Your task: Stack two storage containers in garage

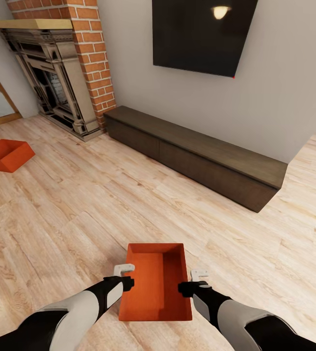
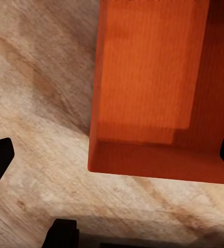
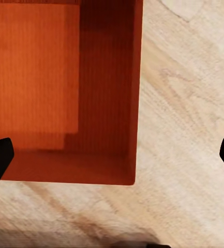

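Left gripper (image 1: pixel 124 273) and right gripper (image 1: pixel 198 279) both spread wide, empty, flanking near orange-red lidless rectangular bin (image 1: pixel 156 282) on light wood plank floor (image 1: pixel 80 204). Bin's long axis ran away from robot. Second bin (image 1: pixel 6 154) far left, near fireplace.

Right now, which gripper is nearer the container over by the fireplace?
Left. The left gripper sits on the side toward that far container; the right gripper is across the near container between them, farther away.
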Tool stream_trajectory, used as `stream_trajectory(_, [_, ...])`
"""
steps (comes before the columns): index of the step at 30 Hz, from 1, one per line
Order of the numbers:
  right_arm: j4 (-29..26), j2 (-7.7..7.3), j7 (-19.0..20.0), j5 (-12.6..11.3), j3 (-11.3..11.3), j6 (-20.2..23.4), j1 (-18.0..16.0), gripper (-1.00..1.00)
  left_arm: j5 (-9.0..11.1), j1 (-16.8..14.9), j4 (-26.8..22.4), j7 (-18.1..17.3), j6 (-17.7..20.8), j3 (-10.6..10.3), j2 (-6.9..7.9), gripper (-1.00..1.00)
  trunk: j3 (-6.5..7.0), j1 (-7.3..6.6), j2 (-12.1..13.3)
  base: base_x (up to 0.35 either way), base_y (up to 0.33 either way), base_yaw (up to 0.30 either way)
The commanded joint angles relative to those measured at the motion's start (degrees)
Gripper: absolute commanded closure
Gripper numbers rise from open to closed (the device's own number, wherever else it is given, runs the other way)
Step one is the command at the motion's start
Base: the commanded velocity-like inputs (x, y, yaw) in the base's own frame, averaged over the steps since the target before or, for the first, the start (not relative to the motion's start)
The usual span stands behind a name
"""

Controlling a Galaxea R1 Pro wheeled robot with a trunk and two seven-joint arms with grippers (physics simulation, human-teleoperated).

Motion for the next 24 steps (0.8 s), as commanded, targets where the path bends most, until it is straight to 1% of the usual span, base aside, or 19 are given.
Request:
stream_trajectory(1, [0.0,0.0,-0.2,-0.5,0.5,-0.1,-0.1,-1.0,0.4,0.0,0.0,0.2,0.1,0.3,0.01,-1.0,-0.04,0.0,0.0,0.0,0.0,0.0])
stream_trajectory(11, [-2.9,0.0,-0.3,-0.5,0.5,-0.2,-0.1,-1.0,0.9,0.0,0.1,0.1,0.1,0.4,0.21,-1.0,-0.04,0.0,0.0,0.0,0.0,0.0])
stream_trajectory(24, [-3.1,-0.12,-0.3,-0.5,0.4,-0.2,-0.1,-1.0,1.0,0.0,0.1,-0.2,0.2,0.4,0.18,-1.0,-0.04,0.0,0.0,0.0,0.0,0.0])
